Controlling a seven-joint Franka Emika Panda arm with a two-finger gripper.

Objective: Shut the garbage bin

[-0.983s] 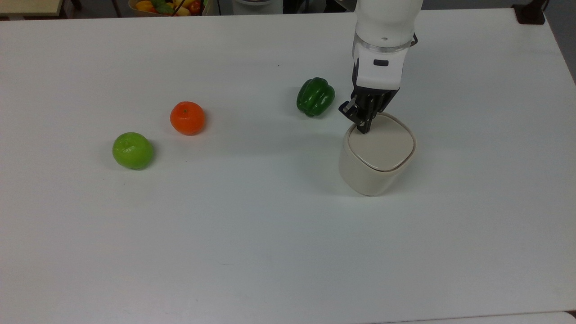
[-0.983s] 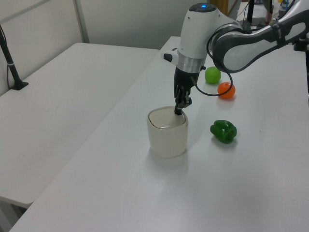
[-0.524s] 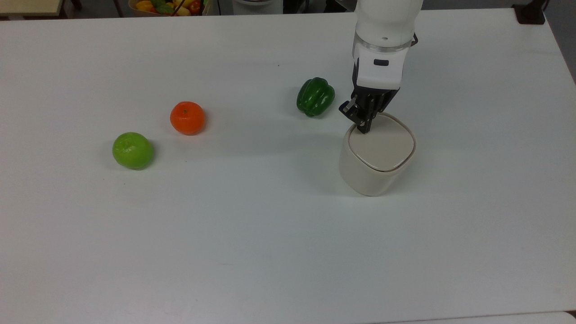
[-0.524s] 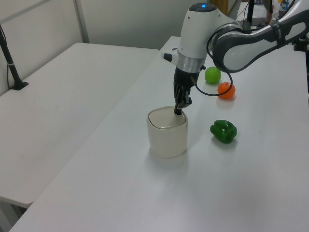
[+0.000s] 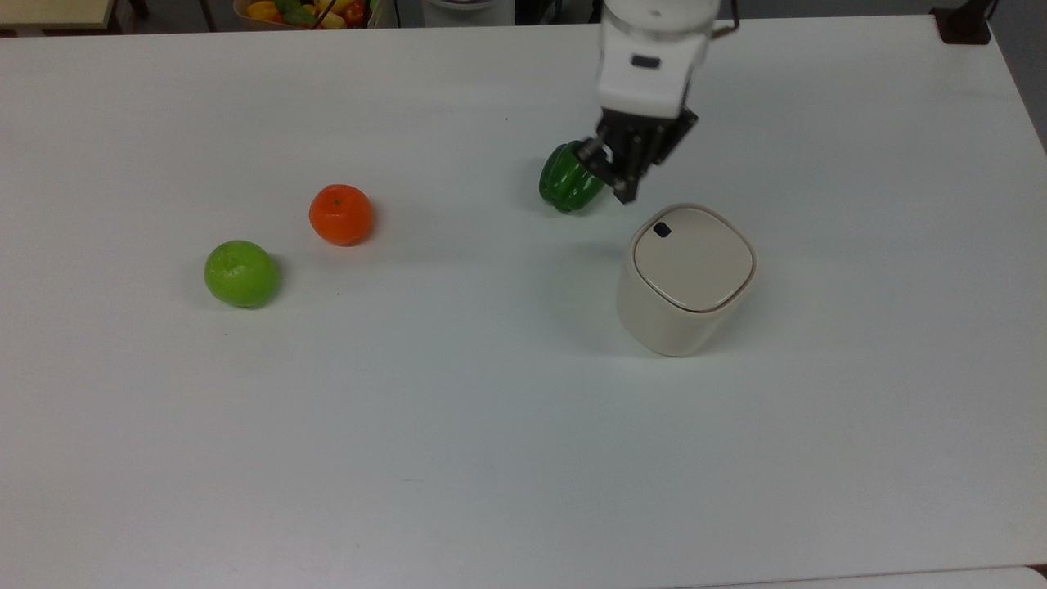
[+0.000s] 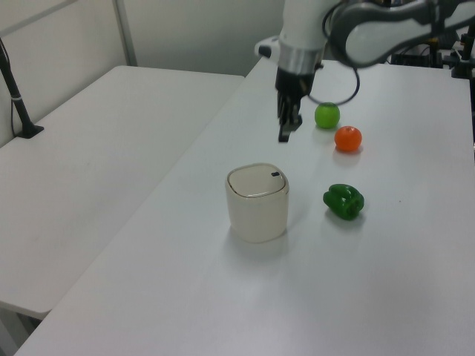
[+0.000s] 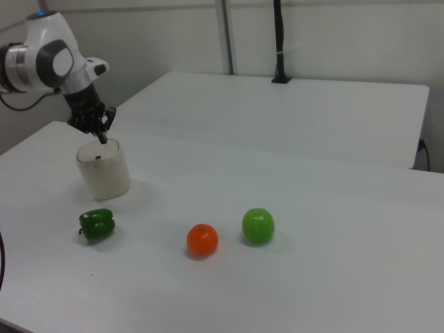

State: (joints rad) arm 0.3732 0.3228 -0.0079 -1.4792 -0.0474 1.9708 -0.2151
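Observation:
The garbage bin (image 5: 667, 315) is a cream-beige rounded-square tub standing on the white table in the top view's right half. Its flat lid (image 5: 695, 260) lies down flush on the rim, and a small black mark (image 5: 662, 230) sits near the lid's far-left corner. My gripper (image 5: 623, 193) hangs in the air above and to the far left of the bin, apart from it, with its fingers together and nothing between them. In the left view the gripper (image 6: 285, 136) floats well above the bin (image 6: 257, 206). In the right view the gripper (image 7: 103, 138) is just over the bin (image 7: 104, 172).
A green bell pepper (image 5: 566, 180) lies close beside the gripper on the top view's left. An orange (image 5: 340, 214) and a green apple (image 5: 241, 273) rest farther left. A fruit basket (image 5: 303, 11) sits past the far edge, a black post base (image 5: 961, 24) at the far right corner.
The gripper has lifted off the lid and moved up and toward the top view's far left. The black mark on the lid, covered by the fingertips before, is now uncovered.

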